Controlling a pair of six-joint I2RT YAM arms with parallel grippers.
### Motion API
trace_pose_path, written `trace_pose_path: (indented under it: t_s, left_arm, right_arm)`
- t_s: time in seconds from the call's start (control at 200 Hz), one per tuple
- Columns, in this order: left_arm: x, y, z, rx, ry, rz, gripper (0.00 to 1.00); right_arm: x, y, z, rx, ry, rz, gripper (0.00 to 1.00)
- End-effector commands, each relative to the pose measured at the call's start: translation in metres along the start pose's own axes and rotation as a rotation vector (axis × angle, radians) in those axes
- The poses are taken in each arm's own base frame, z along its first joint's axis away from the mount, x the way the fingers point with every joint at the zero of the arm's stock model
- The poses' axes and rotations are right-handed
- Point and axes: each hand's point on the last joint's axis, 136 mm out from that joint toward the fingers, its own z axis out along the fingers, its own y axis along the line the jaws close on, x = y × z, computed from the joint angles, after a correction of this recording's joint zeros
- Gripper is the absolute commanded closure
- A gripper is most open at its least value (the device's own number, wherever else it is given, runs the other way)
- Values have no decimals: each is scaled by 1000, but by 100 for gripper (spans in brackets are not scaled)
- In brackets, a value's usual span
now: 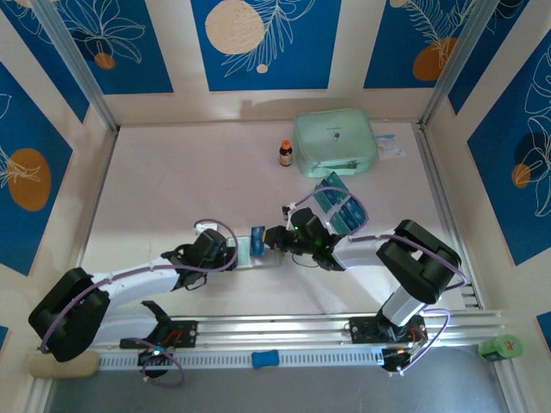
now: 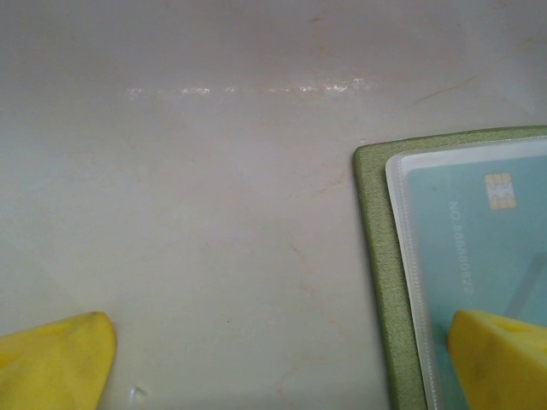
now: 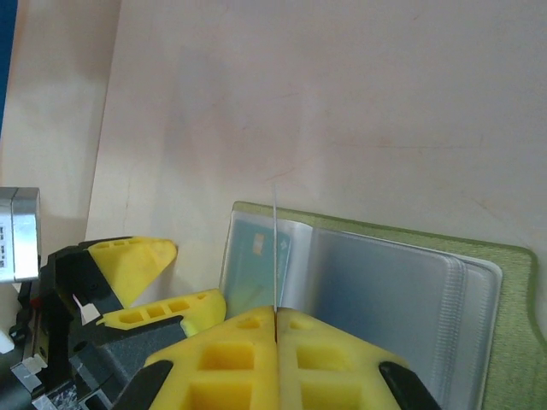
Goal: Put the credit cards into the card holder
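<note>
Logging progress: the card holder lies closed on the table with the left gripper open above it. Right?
Not closed: the card holder lies open, clear pockets up, per the left wrist view. The left gripper is open above it.

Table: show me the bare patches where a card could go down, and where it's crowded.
Free: the wide back-left stretch of table, between the left wall and the small bottle; also the strip from bottle to card holder. Crowded: centre-right, where card holder, clear tray and mint case cluster.
</note>
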Motion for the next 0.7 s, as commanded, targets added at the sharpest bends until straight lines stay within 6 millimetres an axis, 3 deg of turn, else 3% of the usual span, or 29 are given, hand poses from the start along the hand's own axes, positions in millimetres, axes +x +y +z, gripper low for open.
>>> trace_pose_path:
  t_s: [0.0, 0.695]
  left_arm:
    - [-1, 7, -2, -37, 8, -2, 0]
    - [0, 8, -2, -38, 8, -6, 1]
  right_arm:
    - [-5, 3, 2, -22, -47, 14, 100]
    - [9, -18, 6, 8, -33, 65, 100]
